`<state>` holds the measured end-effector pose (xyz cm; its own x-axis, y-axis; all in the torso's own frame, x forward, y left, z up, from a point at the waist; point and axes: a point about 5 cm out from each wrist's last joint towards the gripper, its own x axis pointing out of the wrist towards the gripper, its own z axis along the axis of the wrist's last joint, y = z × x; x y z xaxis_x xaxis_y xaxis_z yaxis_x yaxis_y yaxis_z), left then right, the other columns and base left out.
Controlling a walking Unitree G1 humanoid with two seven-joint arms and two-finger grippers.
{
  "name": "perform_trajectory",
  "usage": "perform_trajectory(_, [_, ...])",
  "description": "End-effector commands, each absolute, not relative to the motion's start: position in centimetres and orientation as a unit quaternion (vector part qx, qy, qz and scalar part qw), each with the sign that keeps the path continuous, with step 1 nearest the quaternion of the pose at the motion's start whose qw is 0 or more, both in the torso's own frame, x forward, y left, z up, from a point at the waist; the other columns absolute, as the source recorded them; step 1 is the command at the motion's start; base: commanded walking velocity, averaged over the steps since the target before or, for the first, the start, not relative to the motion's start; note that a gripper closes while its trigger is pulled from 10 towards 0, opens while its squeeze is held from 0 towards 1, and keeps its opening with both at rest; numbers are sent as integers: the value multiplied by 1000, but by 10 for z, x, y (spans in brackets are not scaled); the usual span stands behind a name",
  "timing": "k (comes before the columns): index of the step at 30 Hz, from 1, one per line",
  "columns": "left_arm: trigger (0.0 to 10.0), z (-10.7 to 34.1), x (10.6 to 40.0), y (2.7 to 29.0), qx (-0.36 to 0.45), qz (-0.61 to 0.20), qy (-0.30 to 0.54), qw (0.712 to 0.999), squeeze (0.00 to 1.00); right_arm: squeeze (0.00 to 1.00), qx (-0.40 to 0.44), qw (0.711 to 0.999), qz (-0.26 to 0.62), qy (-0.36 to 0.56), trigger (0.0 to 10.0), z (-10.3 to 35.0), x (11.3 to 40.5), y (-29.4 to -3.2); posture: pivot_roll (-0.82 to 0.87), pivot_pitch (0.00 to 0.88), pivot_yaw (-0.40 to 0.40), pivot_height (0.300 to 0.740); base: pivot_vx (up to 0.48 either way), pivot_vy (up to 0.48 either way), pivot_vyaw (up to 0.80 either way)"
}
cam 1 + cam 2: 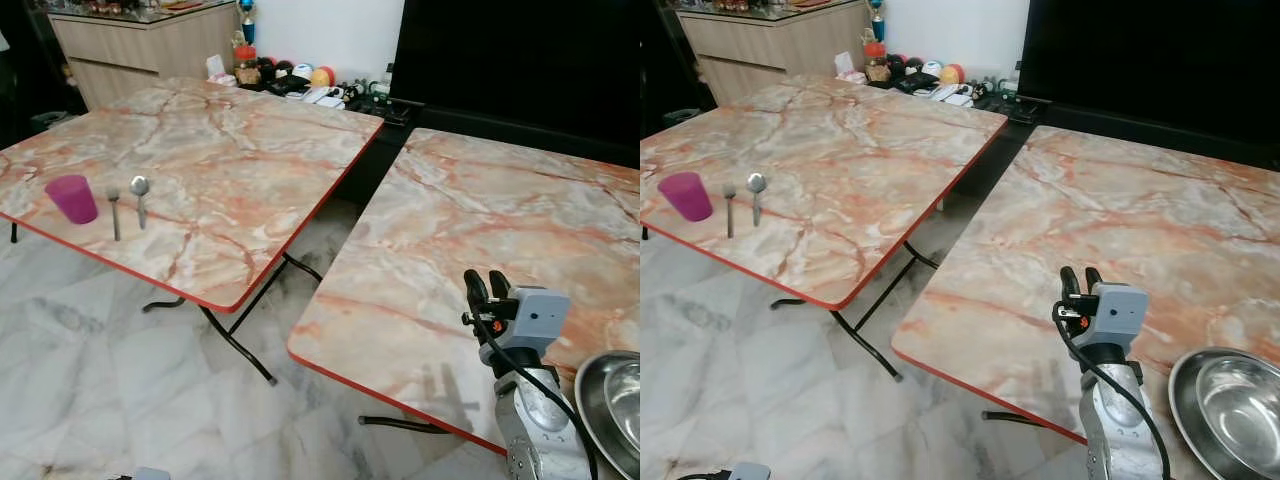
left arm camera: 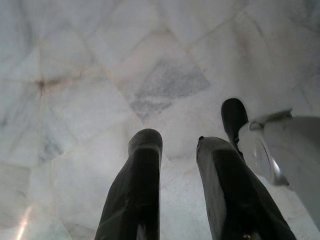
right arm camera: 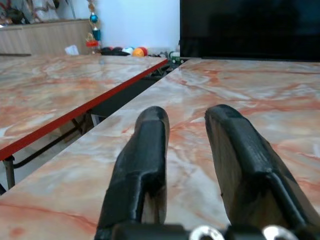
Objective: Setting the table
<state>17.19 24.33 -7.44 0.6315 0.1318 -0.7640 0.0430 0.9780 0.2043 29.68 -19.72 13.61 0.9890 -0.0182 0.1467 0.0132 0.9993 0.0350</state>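
Note:
A purple cup [image 1: 71,198], a fork [image 1: 114,210] and a spoon [image 1: 140,195] lie side by side near the front edge of the left marble table [image 1: 230,150]. A steel bowl [image 1: 612,405] stands empty at the near right corner of the right marble table [image 1: 480,220]. My right gripper [image 1: 487,282] is raised over that table's front edge, just left of the bowl, open with nothing between its fingers [image 3: 150,135]. My left gripper [image 2: 180,140] hangs open over the marble floor.
A narrow gap of floor [image 1: 320,240] separates the two red-edged tables. Black folding legs [image 1: 240,345] stick out under the left one. A wooden cabinet [image 1: 140,45], balls and clutter [image 1: 300,80] and a big black screen [image 1: 520,60] line the back wall.

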Motion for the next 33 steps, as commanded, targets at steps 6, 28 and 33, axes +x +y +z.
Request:
perform_trajectory(6, [10000,-78,164,246,100,33,445,889,0,0,31,997,2,-73,10000,136,300,-187,9,109,-4,740,0,480,0])
perform_trajectory(28, [10000,-80,161,246,100,32,450,887,0,0,50,995,-7,-83,10000,139,303,-183,8,117,1,740,0,480,0])
perform_trajectory(33, [10000,-79,161,247,100,33,450,887,0,0,52,995,-5,-84,10000,139,305,-180,10,117,1,740,0,480,0])
